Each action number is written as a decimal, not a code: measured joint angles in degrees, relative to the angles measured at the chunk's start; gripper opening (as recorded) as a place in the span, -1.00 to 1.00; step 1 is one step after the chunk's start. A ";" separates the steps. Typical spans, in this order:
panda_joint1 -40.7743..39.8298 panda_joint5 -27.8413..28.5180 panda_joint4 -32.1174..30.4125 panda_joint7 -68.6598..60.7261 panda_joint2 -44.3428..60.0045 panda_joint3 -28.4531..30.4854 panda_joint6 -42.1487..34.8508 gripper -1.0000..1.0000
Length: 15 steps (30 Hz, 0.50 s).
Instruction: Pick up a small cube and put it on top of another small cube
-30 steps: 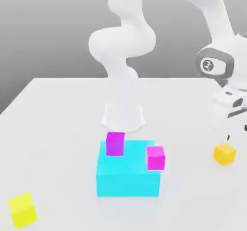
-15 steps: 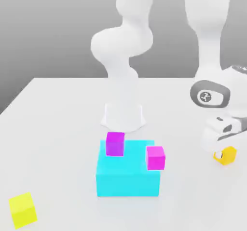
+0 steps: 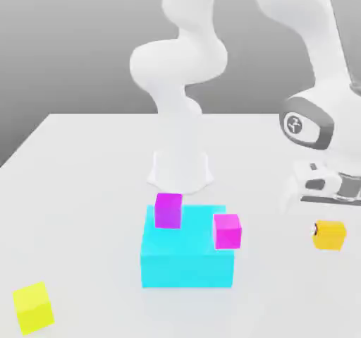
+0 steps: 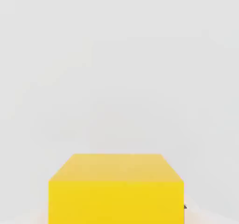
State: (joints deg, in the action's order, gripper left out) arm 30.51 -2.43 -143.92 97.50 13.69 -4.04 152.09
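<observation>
Exterior view: a white Panda arm rises from its base at the back of a pale table (image 3: 77, 188). Its hand hangs at the exterior view's right, with the gripper (image 3: 328, 220) pointing down. The amber cube (image 3: 329, 235) sits directly beneath the hand, at the fingers, and still rests on the table. The jaws are drawn in to the cube's width and clamp the amber cube between them.

In the middle of the table stands a large cyan block (image 3: 187, 255). One magenta cube (image 3: 168, 210) rests on its top near the back edge; a second magenta cube (image 3: 227, 231) sits at the block's corner toward the exterior view's right. The lemon cube (image 3: 33, 307) lies alone near the front corner at the exterior view's left, well apart from the amber cube, with the cyan block between them.

Hand view: the amber cube (image 4: 115, 190) is seen close up, its top face and one side face against the plain table (image 4: 116, 54). A dark sliver of a finger (image 4: 185, 207) touches the cube's edge. This view gives the cube's seat in the hand; the exterior view gives the layout of the other blocks.
</observation>
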 joint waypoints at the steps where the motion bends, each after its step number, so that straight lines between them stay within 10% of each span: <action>1: -0.95 -1.22 1.14 1.90 0.65 1.10 -0.92 -1.00; 15: -11.94 -12.20 8.88 33.62 6.27 19.80 -8.10 -1.00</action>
State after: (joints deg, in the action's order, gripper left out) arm 18.57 -14.63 -135.04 131.12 19.95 15.75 143.99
